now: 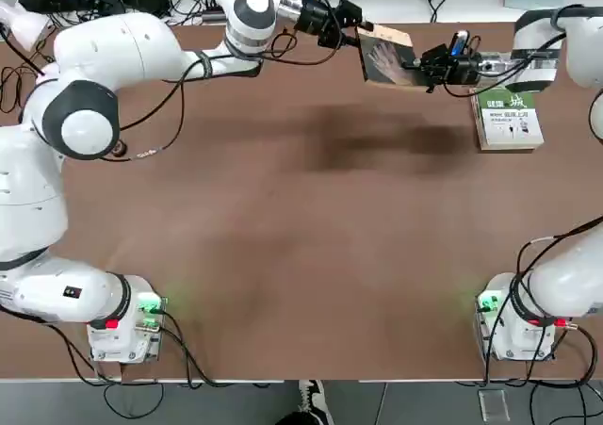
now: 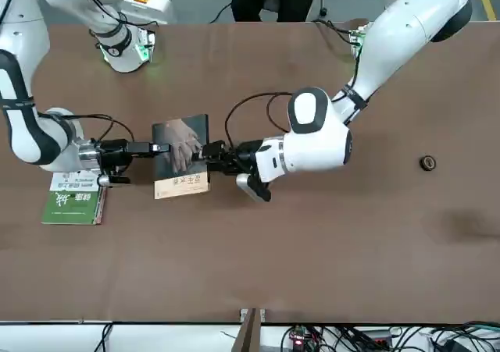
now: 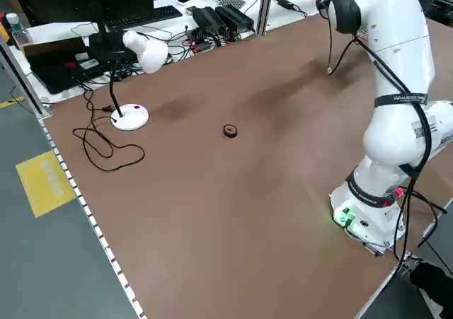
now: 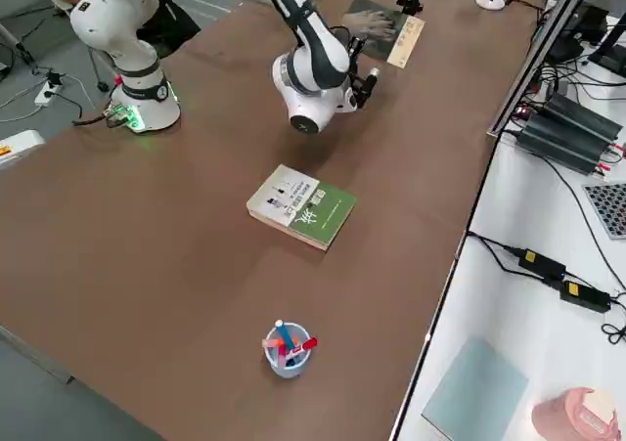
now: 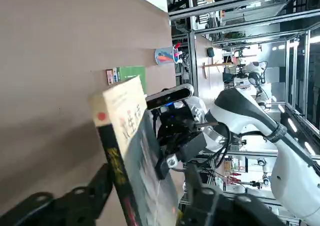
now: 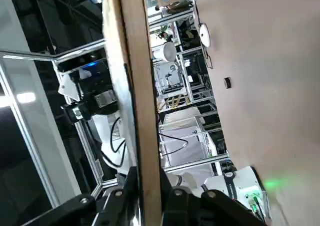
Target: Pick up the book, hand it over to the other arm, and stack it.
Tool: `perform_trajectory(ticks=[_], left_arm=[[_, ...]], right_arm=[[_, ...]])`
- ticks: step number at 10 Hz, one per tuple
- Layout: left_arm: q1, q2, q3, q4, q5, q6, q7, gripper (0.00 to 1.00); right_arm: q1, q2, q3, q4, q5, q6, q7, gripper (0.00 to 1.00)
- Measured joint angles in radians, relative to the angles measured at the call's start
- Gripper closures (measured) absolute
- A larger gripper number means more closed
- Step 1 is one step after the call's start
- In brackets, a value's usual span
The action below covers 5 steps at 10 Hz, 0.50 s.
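Note:
The book (image 1: 386, 57), dark grey with a pale hand on its cover and a tan strip, hangs above the far side of the table between both grippers. My right gripper (image 1: 421, 67) is shut on the edge nearest the right arm; in the right wrist view its fingers (image 6: 170, 196) clamp the book's edge (image 6: 131, 85). My left gripper (image 1: 363, 37) is at the opposite edge, fingers spread on either side of the book (image 5: 135, 151) without pressing it. The front view shows the same: book (image 2: 181, 165), right gripper (image 2: 156, 148), left gripper (image 2: 205, 154).
A thicker green-and-white book (image 1: 507, 119) lies flat on the table under the right arm's wrist. A cup of pens (image 4: 287, 348) stands near the right edge. A small dark round object (image 2: 427, 162) lies on the left half. A white desk lamp (image 3: 138, 57) stands on the table near the far left corner.

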Motion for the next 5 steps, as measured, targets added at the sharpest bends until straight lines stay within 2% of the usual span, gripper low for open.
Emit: perform_trajectory(ticks=[3, 5], left_arm=[[0.0, 0.0, -0.002, 0.005, 0.0, 0.0, 0.0, 0.36], [0.001, -0.004, -0.002, 0.011, 0.02, 0.002, 0.002, 0.36]], right_arm=[[-0.001, 0.0, -0.067, 0.008, -0.016, -0.042, 0.039, 0.81], [-0.007, 0.0, -0.129, 0.027, -0.061, -0.077, 0.075, 0.81]])
